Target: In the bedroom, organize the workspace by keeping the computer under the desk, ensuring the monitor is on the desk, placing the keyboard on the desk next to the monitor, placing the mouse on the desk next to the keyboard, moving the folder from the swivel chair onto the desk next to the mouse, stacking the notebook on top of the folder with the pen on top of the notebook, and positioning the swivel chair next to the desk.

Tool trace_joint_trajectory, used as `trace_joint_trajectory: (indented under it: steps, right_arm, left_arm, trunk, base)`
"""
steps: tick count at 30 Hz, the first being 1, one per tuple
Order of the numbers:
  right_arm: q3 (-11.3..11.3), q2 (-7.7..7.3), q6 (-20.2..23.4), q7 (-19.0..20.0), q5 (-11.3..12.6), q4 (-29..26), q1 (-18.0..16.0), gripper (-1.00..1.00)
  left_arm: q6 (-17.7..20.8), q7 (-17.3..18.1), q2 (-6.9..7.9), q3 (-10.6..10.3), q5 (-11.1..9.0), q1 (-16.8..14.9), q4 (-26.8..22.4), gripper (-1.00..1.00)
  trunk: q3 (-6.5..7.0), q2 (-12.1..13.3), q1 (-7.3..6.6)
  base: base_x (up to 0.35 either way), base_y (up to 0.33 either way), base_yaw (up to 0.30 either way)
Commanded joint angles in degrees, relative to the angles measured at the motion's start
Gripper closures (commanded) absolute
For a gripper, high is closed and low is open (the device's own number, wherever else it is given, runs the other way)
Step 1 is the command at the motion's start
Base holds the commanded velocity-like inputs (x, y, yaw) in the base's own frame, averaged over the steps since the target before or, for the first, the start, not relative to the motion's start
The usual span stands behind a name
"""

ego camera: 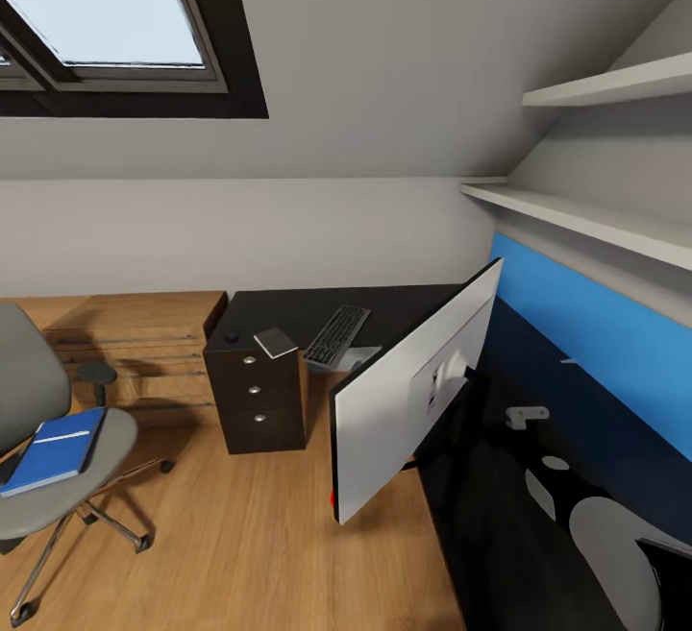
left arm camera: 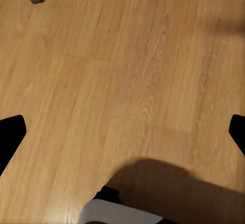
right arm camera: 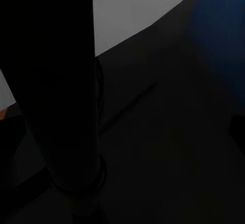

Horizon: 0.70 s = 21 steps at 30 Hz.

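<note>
We faced the L-shaped black desk from beside the wide monitor, seen from its pale back.

Head view: the slim black keyboard, grey notebook and small dark mouse lay on the desk; the flat bright-blue folder with a white pen on it rested on the grey swivel chair. We judged the folder light, stiff and best pinched at an overhanging edge. Left wrist view: our left gripper hung spread over wood floor. Right wrist view: dark desk surface; we could not tell the right gripper's state.
</note>
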<state>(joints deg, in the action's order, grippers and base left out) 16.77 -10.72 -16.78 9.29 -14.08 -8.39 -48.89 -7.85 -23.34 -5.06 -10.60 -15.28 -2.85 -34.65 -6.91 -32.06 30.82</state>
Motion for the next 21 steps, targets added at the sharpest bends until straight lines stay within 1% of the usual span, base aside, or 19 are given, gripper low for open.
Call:
trace_joint_trajectory:
  steps: [1, 21]
  right_arm:
    - [0.63, 0.00, -0.19, 0.29, -0.38, 0.04, -0.07, -1.00]
    - [0.63, 0.09, -0.19, 0.29, -0.50, 0.04, -0.07, -1.00]
  left_arm:
    - [-0.32, -0.39, 0.05, -0.39, -0.61, -0.05, 0.02, -1.00]
    - [-0.32, -0.39, 0.05, -0.39, -0.63, -0.05, 0.02, -1.00]
  trunk:
    - [-0.10, -0.09, 0.02]
    - [-0.10, -0.09, 0.02]
  base:
    - [0.000, 0.000, 0.000]
    - [0.000, 0.024, 0.000]
